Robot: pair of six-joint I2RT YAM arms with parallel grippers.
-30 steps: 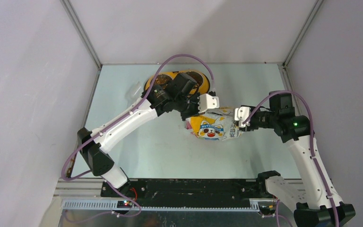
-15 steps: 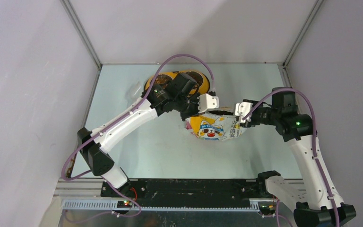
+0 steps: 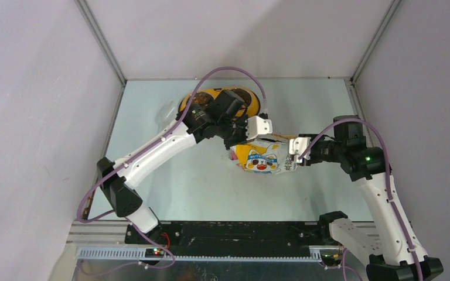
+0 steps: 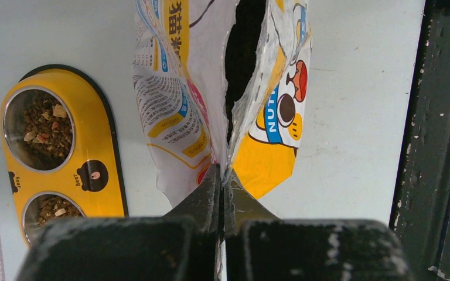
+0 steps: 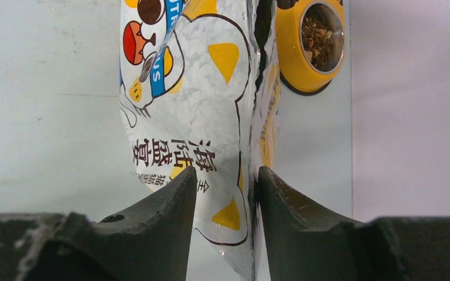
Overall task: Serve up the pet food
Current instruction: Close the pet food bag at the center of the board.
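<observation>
Left gripper [image 4: 221, 182] pinches the edge of the foil bag [image 4: 164, 88], clamped tight. Right gripper [image 5: 225, 196] half open, straddling its other end.

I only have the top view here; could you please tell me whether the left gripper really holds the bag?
Observer: Yes. The left wrist view shows the left gripper shut on the bag at its edge.
Operator: Is the bag open?
Observer: Yes, its mouth gapes as a dark slit just beyond that gripper.
Operator: And the right gripper?
Observer: The right gripper is open, astride the bag's other edge; I cannot tell whether it presses the foil.
</observation>
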